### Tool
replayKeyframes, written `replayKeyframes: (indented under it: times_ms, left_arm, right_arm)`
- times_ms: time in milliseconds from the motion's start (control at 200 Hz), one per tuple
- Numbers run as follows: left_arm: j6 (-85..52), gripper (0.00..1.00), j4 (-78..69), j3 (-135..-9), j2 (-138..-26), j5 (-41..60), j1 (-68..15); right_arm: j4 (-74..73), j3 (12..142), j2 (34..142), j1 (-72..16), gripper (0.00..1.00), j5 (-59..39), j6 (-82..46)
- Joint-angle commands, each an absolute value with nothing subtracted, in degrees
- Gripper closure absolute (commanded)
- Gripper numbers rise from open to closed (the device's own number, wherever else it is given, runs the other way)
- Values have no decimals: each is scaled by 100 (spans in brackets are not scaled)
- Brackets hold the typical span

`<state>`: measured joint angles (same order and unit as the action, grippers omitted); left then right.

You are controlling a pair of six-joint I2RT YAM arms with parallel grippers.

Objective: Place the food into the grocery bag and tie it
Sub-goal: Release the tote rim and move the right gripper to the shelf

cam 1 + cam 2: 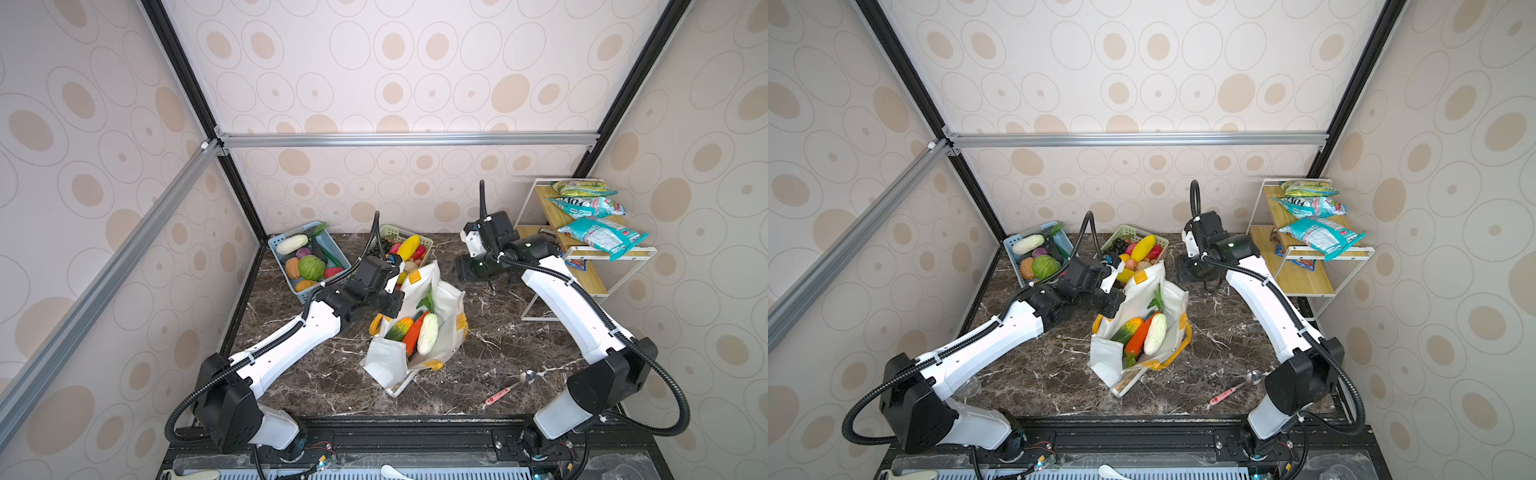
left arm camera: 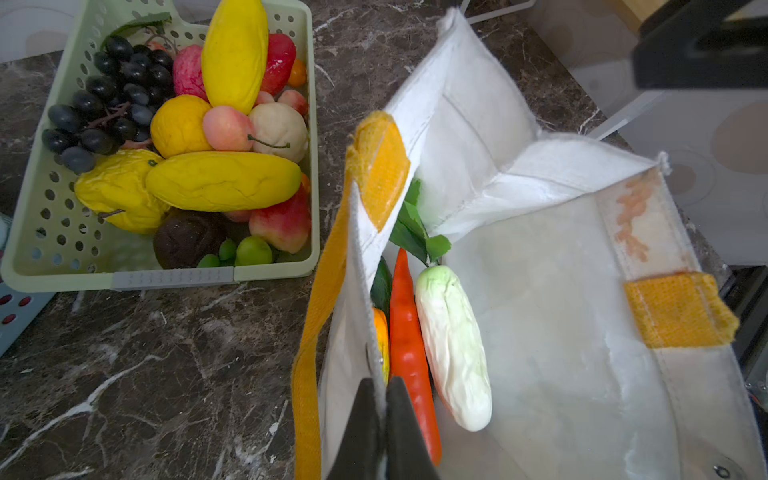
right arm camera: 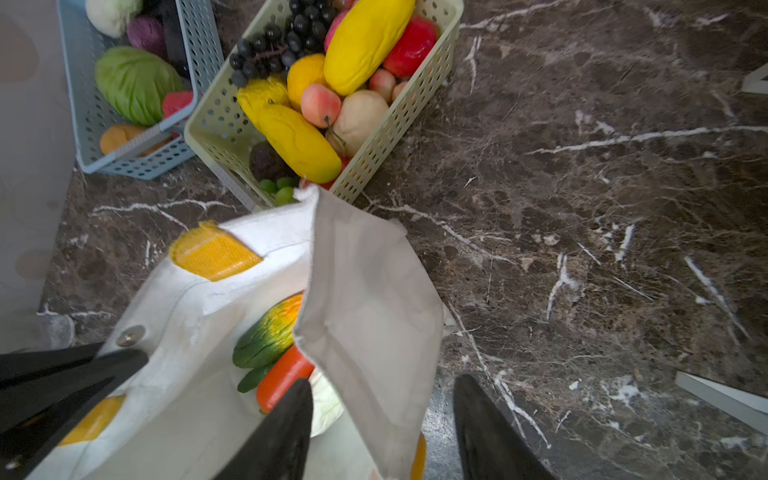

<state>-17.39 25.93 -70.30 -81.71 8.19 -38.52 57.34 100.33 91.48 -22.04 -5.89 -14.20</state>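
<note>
Two-armed bagging: leaving bare tabletop [image 1: 311, 374] lower left; clamping left gripper [image 2: 380, 386] on grocery bag [image 1: 386, 365] rim, centre; holding right gripper [image 3: 383, 380] jaws apart, empty, beside bag's upper-right edge.

The grocery bag [image 2: 540, 332] is stiff white cloth, matt and frayed at its edges, with coarse yellow-orange webbing handles [image 2: 320, 291]. The carrot [image 2: 409, 345] looks like smooth, glossy plastic. The table [image 3: 582, 208] is polished dark marble; the green basket [image 2: 270, 272] is matt perforated plastic.
</note>
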Motion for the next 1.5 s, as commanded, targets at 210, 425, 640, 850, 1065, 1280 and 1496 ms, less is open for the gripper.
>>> replayKeyframes:
  times_ms: [210,425,640,850,1065,1280,1496]
  left_arm:
    - [-1848,100,2180,-7192,-8314,799,-3762]
    - [-1845,100,2125,-7270,-8316,874,-3756]
    - [-1806,100,1961,-7115,-8301,946,-3761]
    - [-1742,100,1916,-7232,-8539,1093,-3756]
    - [-1694,100,1881,-7267,-8748,1212,-3754]
    - [-1612,100,1897,-7406,-9009,1474,-3744]
    - [-1538,100,1973,-7591,-9216,1648,-3707]
  right_arm:
    - [6685,11530,8687,-1267,34,1030,-1139]
    - [7183,12073,8635,-373,28,2074,-923]
    - [7456,12355,8990,17,25,2747,-706]
    - [7711,13031,9544,35,24,3309,-401]
    - [7933,13597,10043,35,25,3916,-163]
    - [7713,13456,10228,42,24,4513,342]
    - [7497,13040,10177,36,23,4642,658]
